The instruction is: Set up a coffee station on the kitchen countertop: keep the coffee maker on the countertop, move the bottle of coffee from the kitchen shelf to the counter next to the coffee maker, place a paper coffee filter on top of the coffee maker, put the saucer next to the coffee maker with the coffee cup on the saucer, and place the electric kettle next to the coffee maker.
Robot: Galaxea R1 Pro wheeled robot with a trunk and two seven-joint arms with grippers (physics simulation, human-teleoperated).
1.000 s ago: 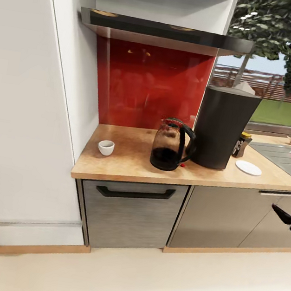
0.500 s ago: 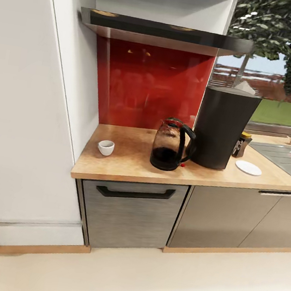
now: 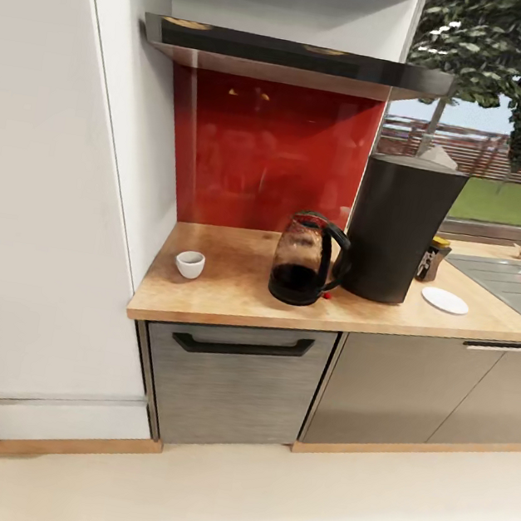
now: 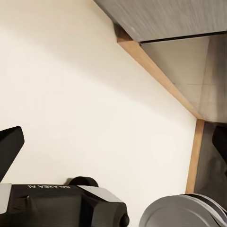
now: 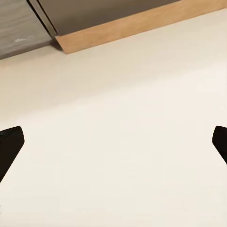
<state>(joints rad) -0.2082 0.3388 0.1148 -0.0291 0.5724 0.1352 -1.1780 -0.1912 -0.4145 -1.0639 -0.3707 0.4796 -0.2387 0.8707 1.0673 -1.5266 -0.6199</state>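
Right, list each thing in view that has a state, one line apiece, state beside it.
Tall black coffee maker: upright on the wooden countertop.
Glass electric kettle: upright, dark liquid inside, beside the coffee maker.
Small white coffee cup: upright, apart from the saucer.
Flat white saucer: bare.
Left pincer: open.
Right pincer: open.

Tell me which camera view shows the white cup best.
The head view: the white cup stands in plain sight on the wooden counter, left of the kettle. Both wrist views look down at the pale floor and cabinet bases instead.
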